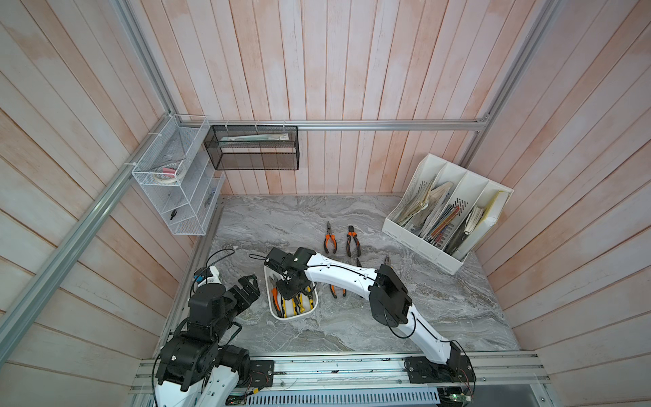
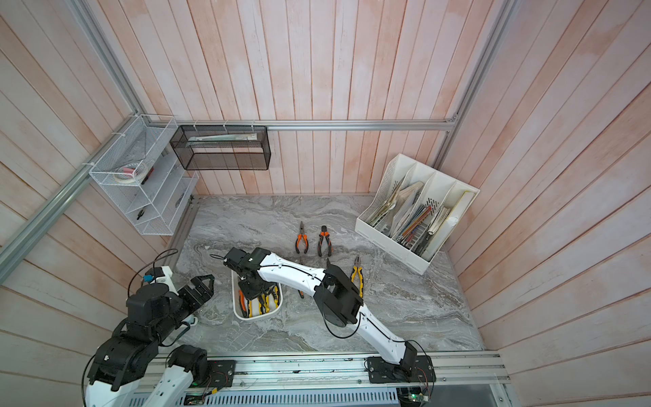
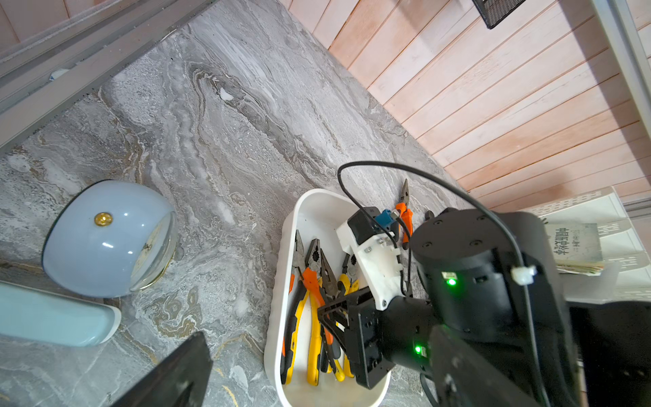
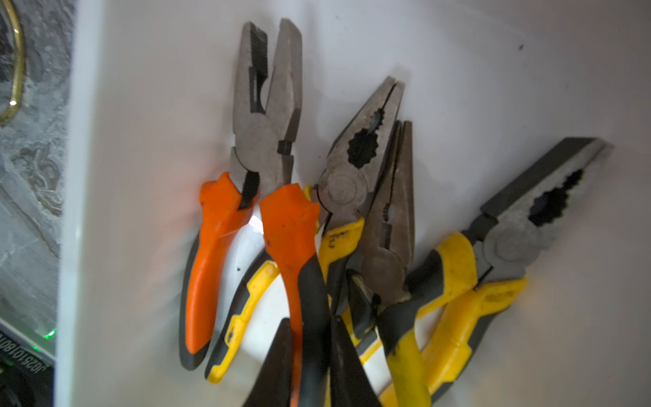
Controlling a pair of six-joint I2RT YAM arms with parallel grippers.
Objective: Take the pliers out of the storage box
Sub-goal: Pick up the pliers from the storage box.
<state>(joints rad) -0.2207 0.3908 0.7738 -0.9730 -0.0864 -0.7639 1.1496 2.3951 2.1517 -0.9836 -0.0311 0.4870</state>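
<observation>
At lower left in a top view your black left gripper [image 1: 248, 286] hangs over the grey marble tabletop [image 1: 440, 310], its fingers wide open; its wrist view shows two dark fingers [image 3: 176, 373], cut off at the bottom edge. Right of it, inside the shallow white plastic tub [image 1: 290, 316], your black right gripper [image 4: 311, 322] is pinched narrow on a handle of the orange-and-black combination pliers [image 4: 267, 123], among yellow-handled pliers [image 4: 521, 239]. Farther right, two orange-handled pliers [image 1: 330, 239] lie clear on the marble; the white right arm [image 1: 338, 273] hides most of another orange pair [image 1: 337, 291].

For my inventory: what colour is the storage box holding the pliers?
Plain white. The storage box shows best in the left wrist view.
</observation>
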